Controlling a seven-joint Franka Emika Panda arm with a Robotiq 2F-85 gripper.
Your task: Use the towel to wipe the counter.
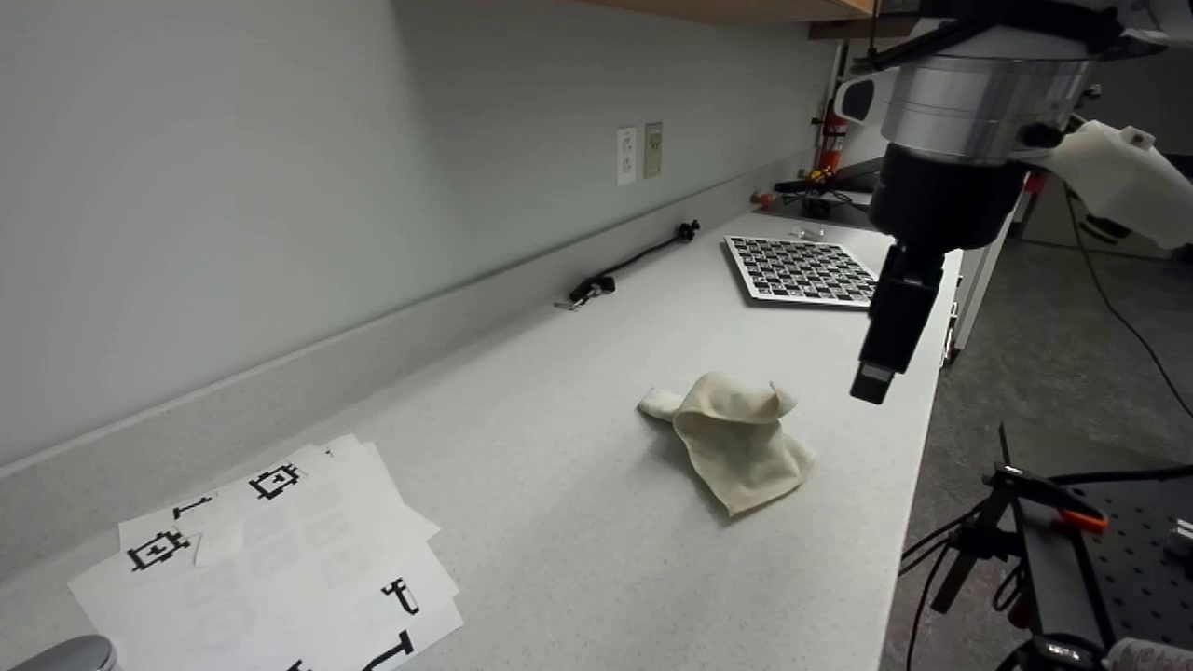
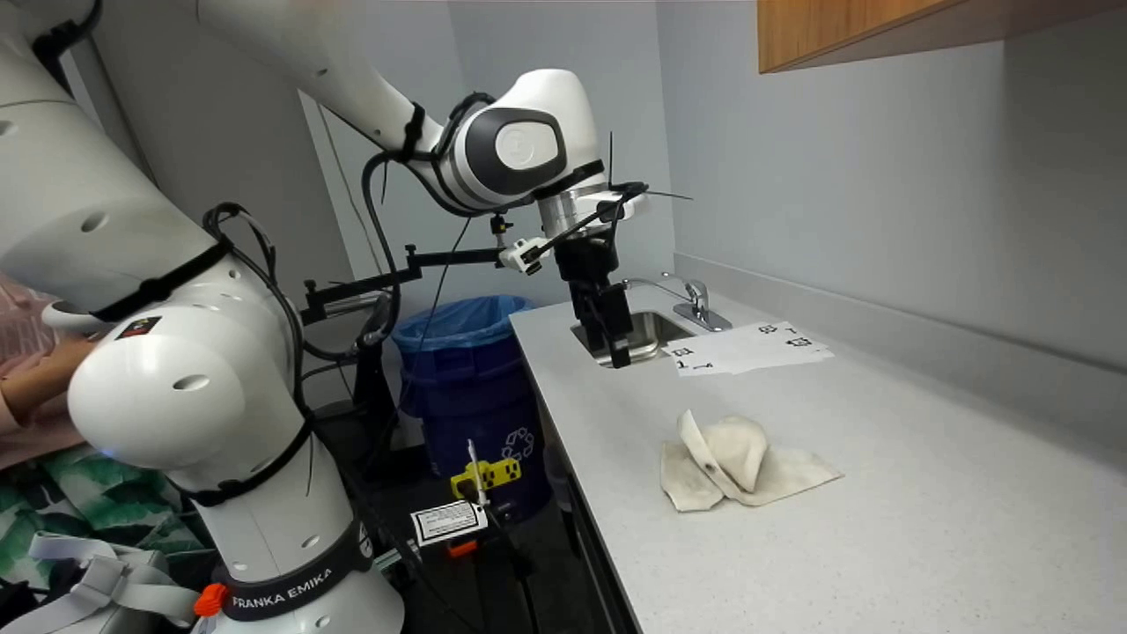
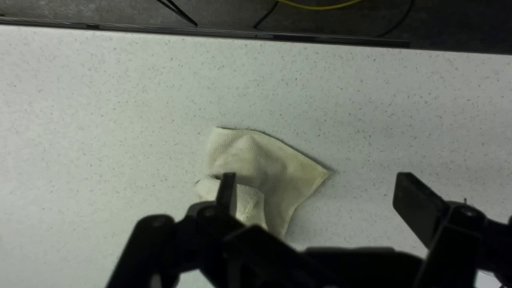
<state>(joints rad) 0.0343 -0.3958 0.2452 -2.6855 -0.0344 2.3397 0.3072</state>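
A cream towel lies crumpled on the light speckled counter. It has a raised fold in the middle and flat corners around it. It also shows in an exterior view and in the wrist view. My gripper is open and empty, with its black fingers wide apart. In the wrist view the left finger covers part of the towel, and the right finger is over bare counter. In both exterior views the gripper hangs above the counter, apart from the towel.
Papers with black marks lie near the wall, close to the sink and faucet. A checkered board and a black cable lie farther along. A wooden cabinet hangs above. The counter's front edge drops to the floor.
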